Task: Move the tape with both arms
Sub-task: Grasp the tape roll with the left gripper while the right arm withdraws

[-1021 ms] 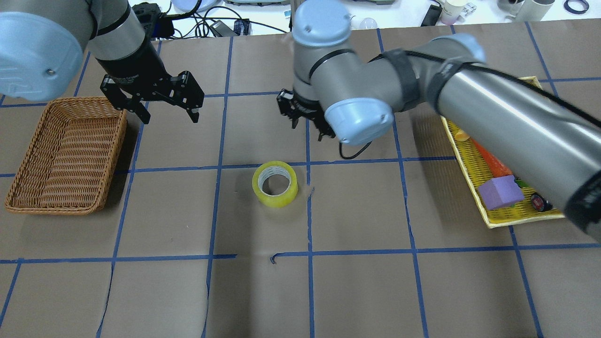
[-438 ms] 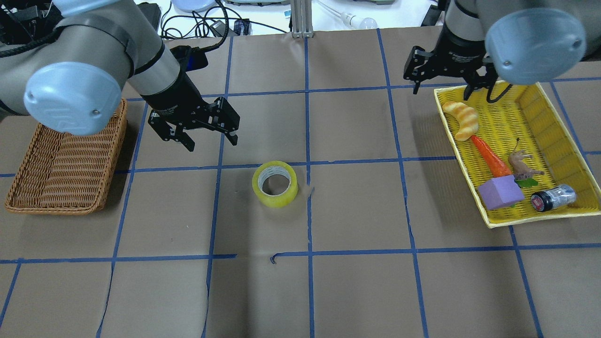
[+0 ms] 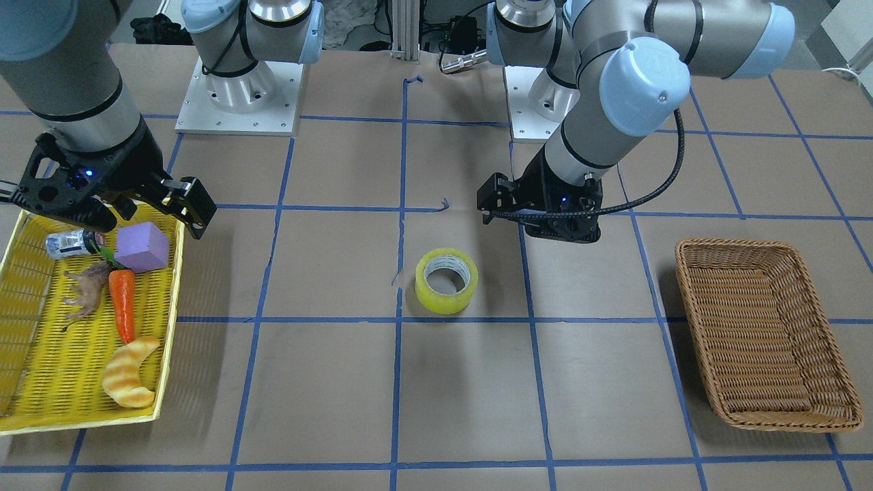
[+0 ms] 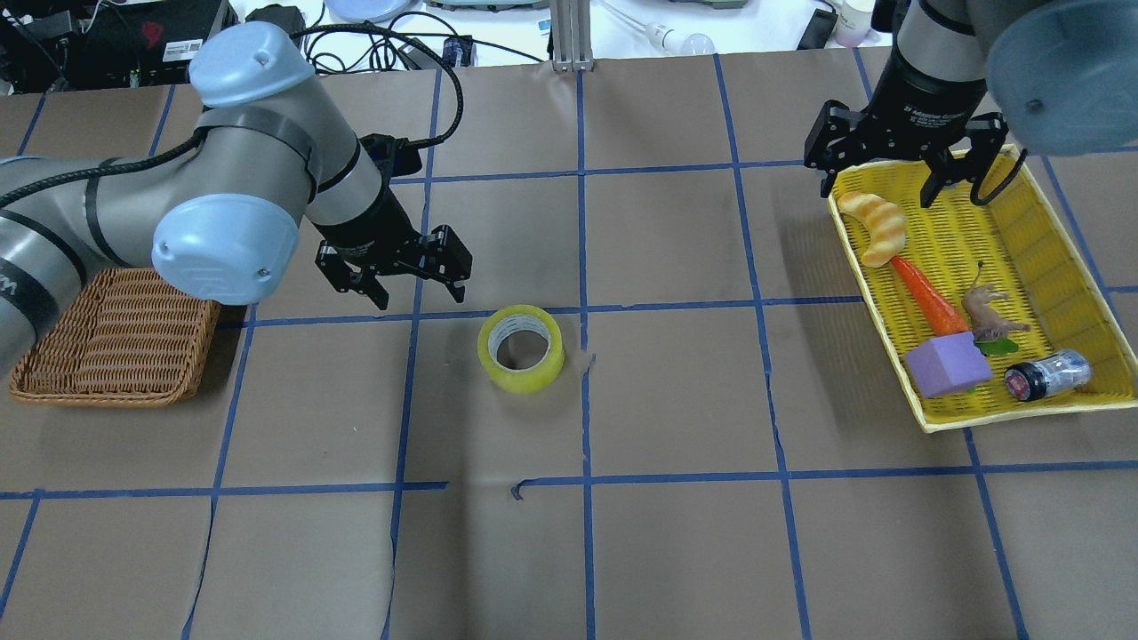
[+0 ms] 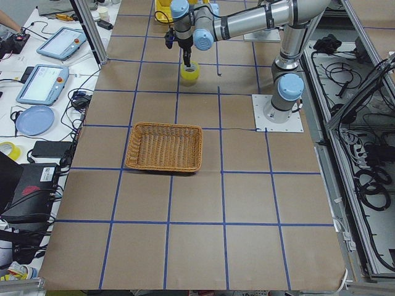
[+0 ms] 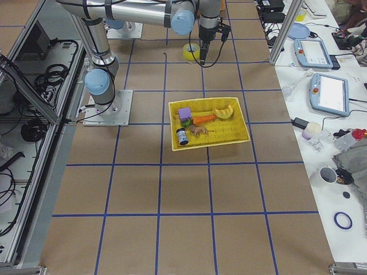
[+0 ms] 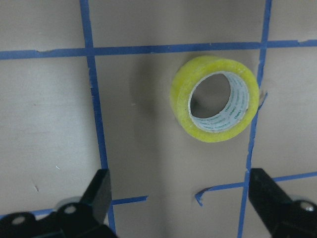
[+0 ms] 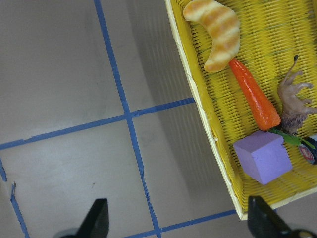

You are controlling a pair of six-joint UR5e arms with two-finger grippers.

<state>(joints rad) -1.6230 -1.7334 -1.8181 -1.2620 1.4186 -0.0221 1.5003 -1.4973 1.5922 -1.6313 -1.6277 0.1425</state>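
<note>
The tape (image 4: 520, 349), a yellow roll with a pale core, lies flat on the brown table near its middle. It also shows in the front view (image 3: 447, 280) and in the left wrist view (image 7: 215, 99). My left gripper (image 4: 420, 289) is open and empty. It hangs just beyond and to the left of the roll and does not touch it; its fingertips (image 7: 99, 193) frame the bottom of the wrist view. My right gripper (image 4: 880, 194) is open and empty, far to the right over the far left corner of the yellow tray (image 4: 925, 418).
A wicker basket (image 4: 107, 338) stands at the left, partly under my left arm. The yellow tray holds a striped croissant toy (image 4: 876, 229), a carrot (image 4: 929, 298), a purple block (image 4: 947, 364), a small animal figure and a jar. Blue tape lines grid the table.
My right arm has swung from the table's middle back to the tray on the right. My left gripper has moved right and nearer, close to the tape. The tape has not moved.
</note>
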